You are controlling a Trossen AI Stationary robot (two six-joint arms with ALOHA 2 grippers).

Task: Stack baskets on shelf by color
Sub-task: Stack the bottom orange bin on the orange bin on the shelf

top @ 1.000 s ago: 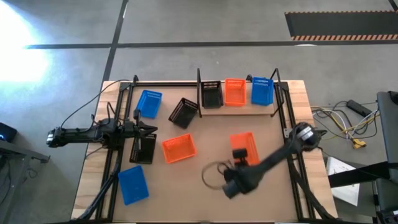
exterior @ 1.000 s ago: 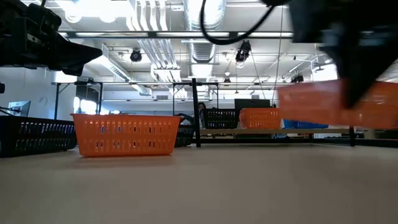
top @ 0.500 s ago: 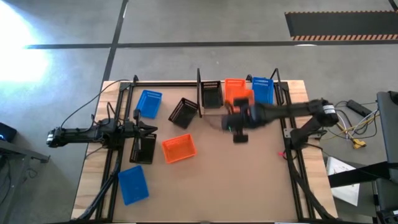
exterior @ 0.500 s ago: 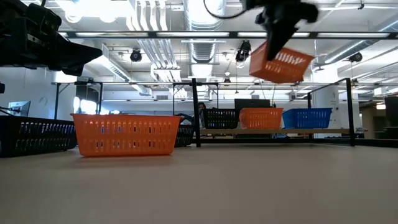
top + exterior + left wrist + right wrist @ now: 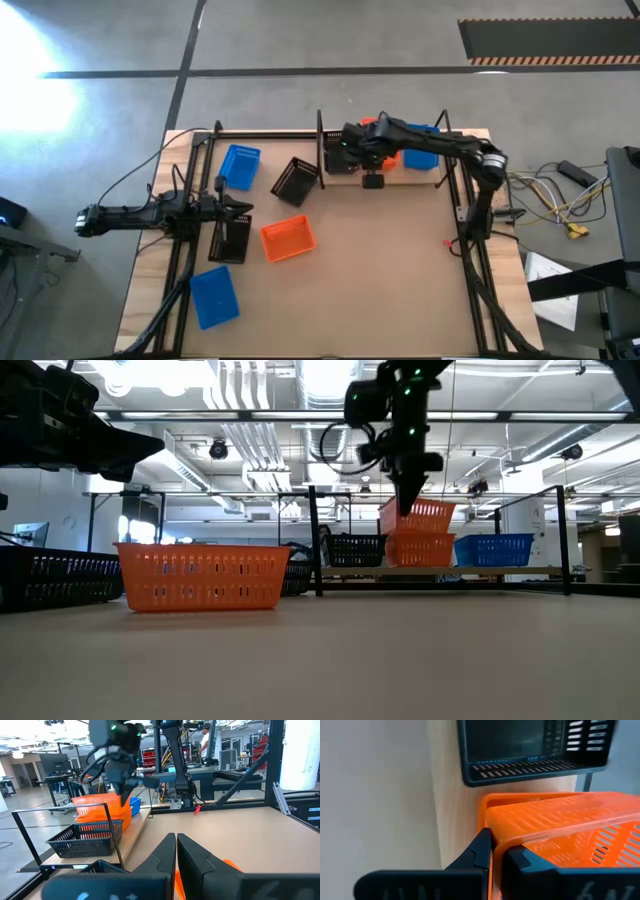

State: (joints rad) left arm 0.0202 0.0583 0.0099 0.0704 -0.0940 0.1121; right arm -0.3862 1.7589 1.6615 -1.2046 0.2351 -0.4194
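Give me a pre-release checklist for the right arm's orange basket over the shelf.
1. Right gripper shut on the held orange basket: ok.
2. Held basket above the shelf's orange basket, matching colour: ok.
3. Held basket level: not ok, tilted in the low view.
4. Fully nested: not ok, it rides high.
5. Black basket and blue basket beside the stack untouched: ok.
6. Left gripper shut, parked at the table's left: ok.

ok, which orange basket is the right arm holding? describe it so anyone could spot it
Find the shelf at the table's far edge. The held basket hangs tilted in the right gripper, pinched by its rim, above the orange basket in the middle of the shelf. It alone is off any surface.
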